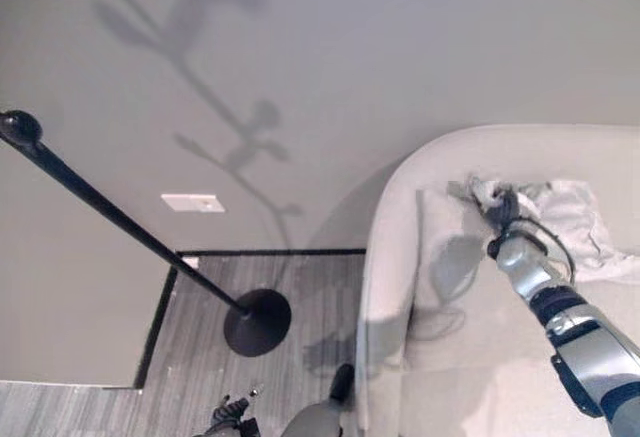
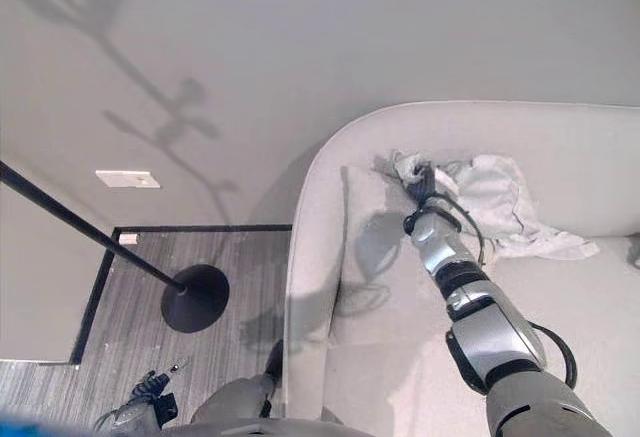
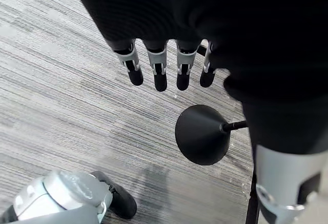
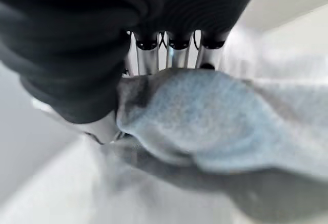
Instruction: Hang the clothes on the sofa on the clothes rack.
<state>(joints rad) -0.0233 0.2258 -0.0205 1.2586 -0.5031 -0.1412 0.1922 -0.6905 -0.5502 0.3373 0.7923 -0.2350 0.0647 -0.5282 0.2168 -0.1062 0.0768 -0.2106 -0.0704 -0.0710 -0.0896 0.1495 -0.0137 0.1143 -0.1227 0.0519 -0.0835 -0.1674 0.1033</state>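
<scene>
From the head camera, the right robot hand (image 2: 424, 193) reached across the pale sofa (image 2: 560, 137) to the crumpled white clothes (image 2: 490, 197) lying against the backrest, its fingers buried in the near edge of the cloth. The black clothes rack (image 1: 120, 219) stood on the striped floor (image 1: 300, 297) to the left, well apart from the sofa, its round base (image 1: 257, 322) near the wall.

In the left wrist view, the left robot hand (image 3: 159, 67) hung above the floor with fingers straight and apart, holding nothing.

In the right wrist view, the right fingers (image 4: 171, 55) were curled over a fold of the clothes, pinched against the thumb
</scene>
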